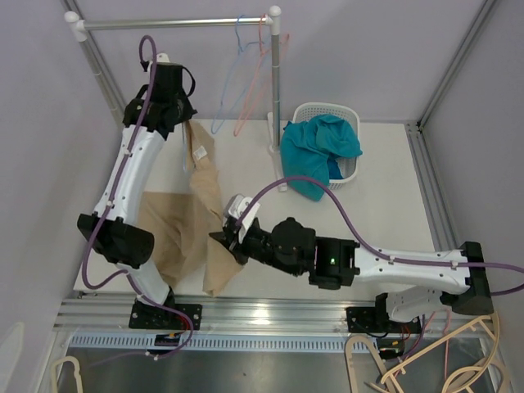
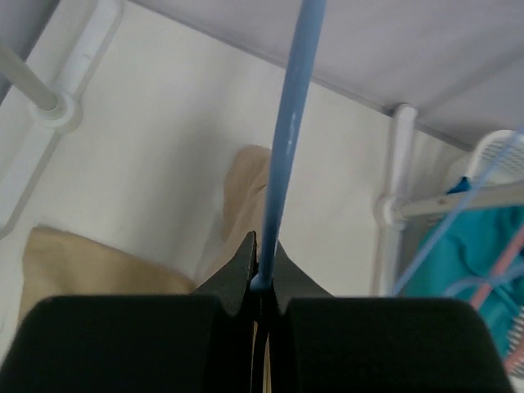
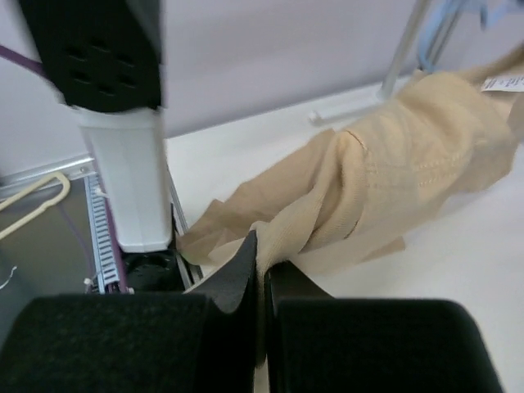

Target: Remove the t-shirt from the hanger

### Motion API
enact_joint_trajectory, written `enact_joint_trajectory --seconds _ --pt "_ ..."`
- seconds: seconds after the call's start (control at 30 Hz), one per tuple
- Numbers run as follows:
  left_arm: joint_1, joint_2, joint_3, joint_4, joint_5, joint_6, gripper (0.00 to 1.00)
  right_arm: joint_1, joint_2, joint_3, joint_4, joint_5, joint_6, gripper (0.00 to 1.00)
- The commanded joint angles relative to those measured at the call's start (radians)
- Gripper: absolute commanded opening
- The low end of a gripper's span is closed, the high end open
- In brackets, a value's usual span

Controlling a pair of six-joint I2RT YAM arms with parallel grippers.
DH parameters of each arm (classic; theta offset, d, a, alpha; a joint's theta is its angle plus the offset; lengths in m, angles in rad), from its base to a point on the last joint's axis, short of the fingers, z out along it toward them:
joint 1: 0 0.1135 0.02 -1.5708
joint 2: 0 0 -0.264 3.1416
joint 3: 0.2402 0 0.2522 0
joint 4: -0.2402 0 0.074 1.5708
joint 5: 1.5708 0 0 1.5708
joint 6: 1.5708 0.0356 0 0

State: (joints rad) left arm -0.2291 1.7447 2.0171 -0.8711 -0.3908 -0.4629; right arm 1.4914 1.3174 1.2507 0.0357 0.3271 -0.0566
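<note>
Pinching a thin blue hanger [image 2: 286, 139] between pressed-together fingers, the left gripper [image 1: 168, 113] is hanging high over the far-left part of the table [image 1: 393, 213], just under the rack rail [image 1: 172, 23]. The tan t-shirt [image 1: 184, 221] is draping down from below that gripper and spreading over the near-left tabletop, its lower folds reaching the near edge. The right gripper [image 1: 228, 237] is reaching in high from the right. Its wrist view is showing a bunched fold of the t-shirt squeezed between its two black tips.

On the far side, the rack's upright post [image 1: 277, 98] is rising just right of the shirt. A spare blue hanger [image 1: 226, 90] and a pink hanger [image 1: 251, 90] are dangling from the rail between the left gripper and the post. A white basket [image 1: 350, 115] is sitting right of the post, with a teal cloth [image 1: 315, 147] spilling over its left rim onto the table. The left arm is arching along the shirt's left side.

Open tabletop is lying right of the shirt and nearer than the basket, though the right arm is stretching across its near strip. An aluminium frame rail [image 1: 270, 315] is bounding the near edge, and grey walls are closing in the left, far and right sides. Wooden hangers [image 1: 442, 360] are lying beyond the near edge at the right.
</note>
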Motion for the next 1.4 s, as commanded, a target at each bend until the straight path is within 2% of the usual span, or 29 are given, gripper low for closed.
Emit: enact_joint_trajectory --seconds 0.0,0.03,0.1,0.13,0.2,0.23,0.37,0.47,0.6,0.67,0.77,0.8,0.83,0.9,1.0,1.03,1.23,1.37 --pt "-0.025 -0.152 0.123 -0.028 0.143 -0.043 0.01 -0.104 0.023 -0.048 0.055 -0.097 0.107 0.00" --pt "-0.042 -0.195 0.079 -0.054 0.191 -0.045 0.01 -0.124 0.031 -0.050 0.059 -0.105 0.115 0.00" --pt "-0.101 -0.310 -0.137 -0.002 0.187 -0.011 0.01 -0.184 0.057 -0.048 0.066 -0.121 0.133 0.00" --pt "-0.110 -0.439 -0.196 0.068 0.196 -0.005 0.01 -0.201 0.066 -0.047 0.073 -0.128 0.139 0.00" --pt "-0.111 -0.558 -0.291 0.110 0.245 0.013 0.01 -0.243 0.094 -0.039 0.075 -0.141 0.156 0.00" --pt "-0.111 -0.656 -0.390 0.113 0.301 0.027 0.01 -0.281 0.101 -0.028 0.070 -0.148 0.176 0.00" --pt "-0.111 -0.836 -0.498 0.029 0.456 0.101 0.01 -0.364 0.141 0.007 0.038 -0.126 0.227 0.00" --pt "-0.111 -0.956 -0.527 -0.021 0.434 0.127 0.01 -0.384 0.132 0.033 -0.008 -0.051 0.221 0.00" --pt "-0.110 -0.990 -0.505 -0.080 0.305 0.177 0.01 -0.402 0.066 0.084 -0.082 0.073 0.199 0.00" --pt "-0.110 -0.996 -0.526 -0.069 0.300 0.175 0.01 -0.431 0.017 0.128 -0.112 0.107 0.152 0.00" --pt "-0.105 -1.028 -0.583 -0.014 0.354 0.127 0.01 -0.476 -0.039 0.226 -0.071 0.113 0.089 0.00" --pt "-0.105 -1.040 -0.631 0.012 0.359 0.118 0.01 -0.494 -0.049 0.268 -0.039 0.106 0.017 0.00" --pt "-0.104 -1.060 -0.644 0.050 0.356 0.112 0.01 -0.499 -0.056 0.280 0.089 0.105 -0.035 0.00" --pt "-0.099 -1.062 -0.659 0.066 0.354 0.109 0.01 -0.517 -0.043 0.321 0.194 0.116 -0.174 0.00" --pt "-0.090 -1.045 -0.661 0.063 0.371 0.110 0.01 -0.542 0.022 0.466 0.314 0.113 -0.273 0.00" --pt "-0.088 -1.042 -0.666 0.063 0.380 0.109 0.01 -0.556 0.034 0.504 0.407 0.087 -0.331 0.00" --pt "-0.076 -1.042 -0.675 0.070 0.383 0.109 0.01 -0.573 0.089 0.619 0.723 -0.026 -0.420 0.00" --pt "-0.070 -1.042 -0.672 0.072 0.379 0.115 0.01 -0.568 0.037 0.638 0.779 -0.124 -0.378 0.00"
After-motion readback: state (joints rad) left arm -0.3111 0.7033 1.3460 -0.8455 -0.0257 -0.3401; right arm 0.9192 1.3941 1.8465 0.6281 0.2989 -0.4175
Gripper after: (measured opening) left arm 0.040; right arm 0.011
